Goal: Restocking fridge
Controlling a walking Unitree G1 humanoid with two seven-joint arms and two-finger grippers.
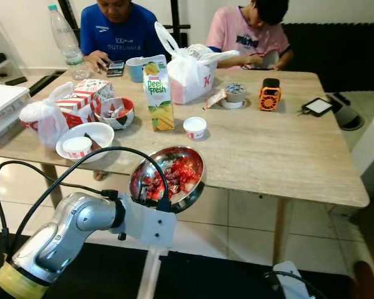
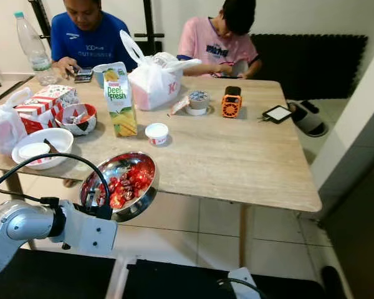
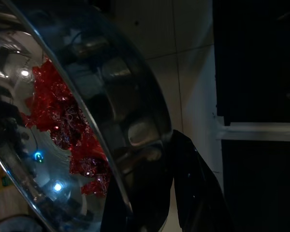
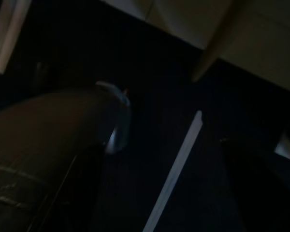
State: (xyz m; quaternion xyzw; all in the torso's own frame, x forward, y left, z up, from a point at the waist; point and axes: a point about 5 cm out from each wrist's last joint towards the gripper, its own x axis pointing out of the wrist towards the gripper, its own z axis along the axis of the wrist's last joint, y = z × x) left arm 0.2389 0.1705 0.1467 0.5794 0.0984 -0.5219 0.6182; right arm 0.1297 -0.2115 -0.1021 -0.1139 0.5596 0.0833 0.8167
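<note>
Left eye view: the left tool (image 1: 164, 200) is clenched on the near rim of a steel bowl (image 1: 168, 177) of red-wrapped pieces, which it holds tilted, in the air, at the near edge of the wooden worktop (image 1: 280, 149). On the worktop stand a juice carton (image 1: 158, 93), upright, with a small white cup (image 1: 195, 128) just beside it, a white plastic bag (image 1: 190, 71) behind, a white bowl (image 1: 85, 140) and a patterned red bowl (image 1: 115, 113) toward the robot's left, a tape roll (image 1: 235, 95), an orange gadget (image 1: 270, 97) and a water bottle (image 1: 67, 42) at the far corner. Two people sit at the far side, one in a blue shirt (image 1: 117, 34), one in a pink shirt (image 1: 249, 37).

Right eye view: the same scene; the bowl hangs over the tiled floor (image 2: 218, 230) just in front of the worktop's edge.

Left wrist view: a black finger (image 3: 195, 188) lies against the bowl's outer wall, the rim pinched, red wrappers glinting inside.

Right wrist view: very dark; the right tool's state cannot be told, only a pale strip (image 4: 176, 169) and dim floor
</note>
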